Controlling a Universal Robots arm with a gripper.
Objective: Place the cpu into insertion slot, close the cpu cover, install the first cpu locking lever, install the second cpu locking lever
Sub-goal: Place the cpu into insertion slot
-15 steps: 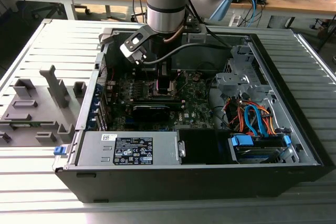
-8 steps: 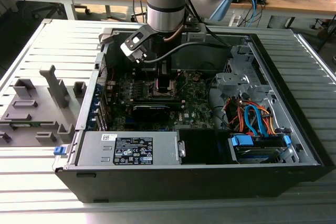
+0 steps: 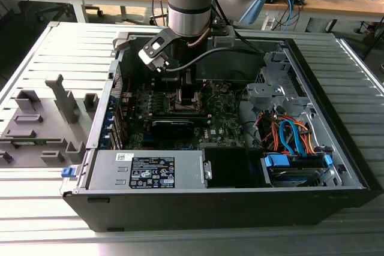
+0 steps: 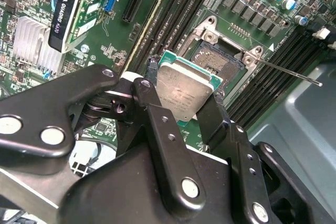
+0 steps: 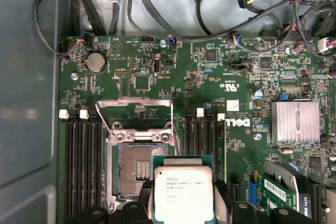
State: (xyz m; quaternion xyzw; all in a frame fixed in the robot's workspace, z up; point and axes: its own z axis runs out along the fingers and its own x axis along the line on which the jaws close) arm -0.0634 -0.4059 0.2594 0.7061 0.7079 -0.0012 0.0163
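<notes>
Inside the open black computer case (image 3: 240, 208), above the green circuit board (image 5: 157, 61), the black two-fingered gripper (image 5: 184, 203) is clamped on opposite edges of the small square silver-topped cpu (image 5: 184, 192). The chip hangs over one edge of the square black insertion slot (image 5: 134, 169), whose dark centre lies bare. The thin silver-grey framed cpu cover (image 5: 135, 102) is swung open off the slot. Long black memory slots (image 5: 84, 166) crowd both of the slot's sides.

Silver-grey arm (image 3: 189, 4), black silver-riveted jaws.
</notes>
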